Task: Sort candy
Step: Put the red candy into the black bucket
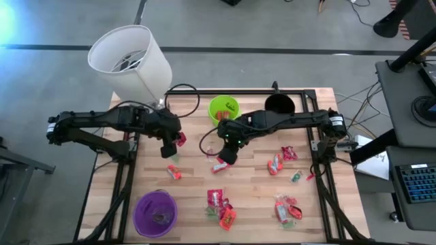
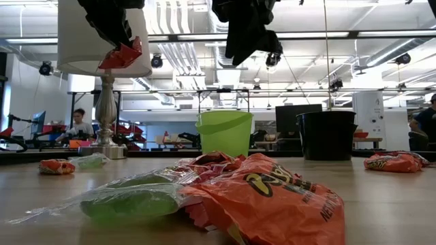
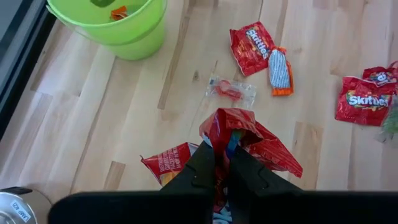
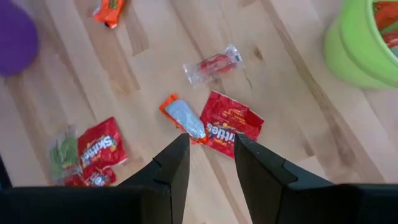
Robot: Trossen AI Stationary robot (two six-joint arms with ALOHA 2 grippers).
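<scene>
1. Left hand (image 3: 222, 163): fingers pressed together, pinching one crinkly red candy packet (image 3: 249, 138) raised above the pale wooden plank counter (image 1: 191, 184).
2. Right hand (image 4: 210, 155): fingers spread and empty, above one red Skittles packet (image 4: 231, 124) and one orange-edged grey wrapper (image 4: 183, 118) that touch each other.
3. Cups: three, smooth and round: one green plastic cup (image 1: 224, 107), one black (image 1: 279, 105), one purple (image 1: 155, 212).
4. Other candy lies scattered flat on the counter, including one clear wrapper with a red sweet (image 4: 212, 64).
</scene>
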